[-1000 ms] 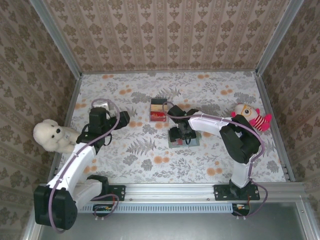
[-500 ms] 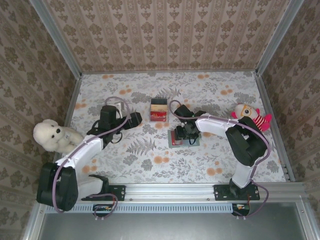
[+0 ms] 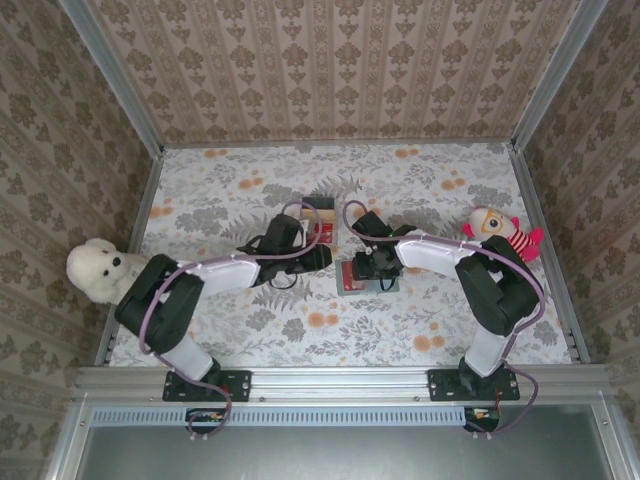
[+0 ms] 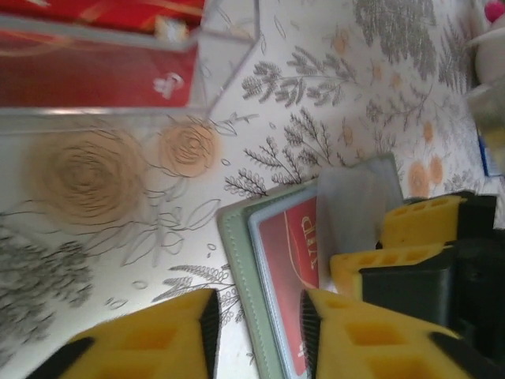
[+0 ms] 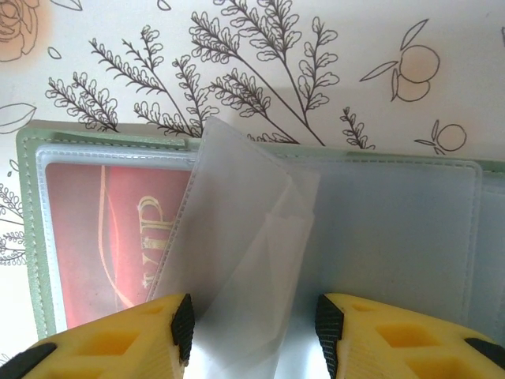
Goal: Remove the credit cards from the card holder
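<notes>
The card holder (image 3: 348, 283) lay open on the floral bench (image 3: 430, 190). It was a flat grey-green bifold with stitched clear sleeves (image 5: 237, 229), some of them flipped up. A glossy red card (image 5: 102, 237) sat under the left one. The right claw (image 5: 252, 332) stood apart, astride the loose sleeves. The left claw (image 4: 256, 324), narrowly apart, hung above the table just left of the holder. A hard clear box (image 3: 320, 222) with red contents stood just beyond.

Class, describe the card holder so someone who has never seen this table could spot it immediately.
Near the middle of the floral table, on the near side of the clear plastic box, lies the card holder. Unlike the box, it is flat, grey-green, open, with clear sleeves and a red card showing.
</notes>
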Controlling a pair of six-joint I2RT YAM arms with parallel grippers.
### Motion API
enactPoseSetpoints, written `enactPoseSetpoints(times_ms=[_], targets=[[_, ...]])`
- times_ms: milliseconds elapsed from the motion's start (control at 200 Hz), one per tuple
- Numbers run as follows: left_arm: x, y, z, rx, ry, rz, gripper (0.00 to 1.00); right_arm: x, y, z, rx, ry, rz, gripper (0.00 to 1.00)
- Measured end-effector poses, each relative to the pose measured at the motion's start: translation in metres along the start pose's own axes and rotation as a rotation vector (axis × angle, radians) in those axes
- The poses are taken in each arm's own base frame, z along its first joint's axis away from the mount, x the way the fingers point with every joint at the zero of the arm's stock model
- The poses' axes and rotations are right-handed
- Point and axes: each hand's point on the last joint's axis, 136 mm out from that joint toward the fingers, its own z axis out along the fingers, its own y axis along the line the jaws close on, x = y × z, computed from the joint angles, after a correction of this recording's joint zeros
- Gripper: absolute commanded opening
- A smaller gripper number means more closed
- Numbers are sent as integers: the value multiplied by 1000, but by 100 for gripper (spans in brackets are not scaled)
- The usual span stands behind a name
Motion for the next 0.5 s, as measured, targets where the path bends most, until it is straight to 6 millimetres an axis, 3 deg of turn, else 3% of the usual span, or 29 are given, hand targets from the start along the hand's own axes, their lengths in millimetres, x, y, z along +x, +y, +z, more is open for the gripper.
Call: enactPoseSetpoints(times_ms=[190, 500], targets=[[15, 0, 29, 20, 61, -54, 14, -1, 0, 0, -4, -8, 9, 46], [19, -16, 42, 54, 76, -48, 5, -1, 0, 0, -4, -10, 20, 46]])
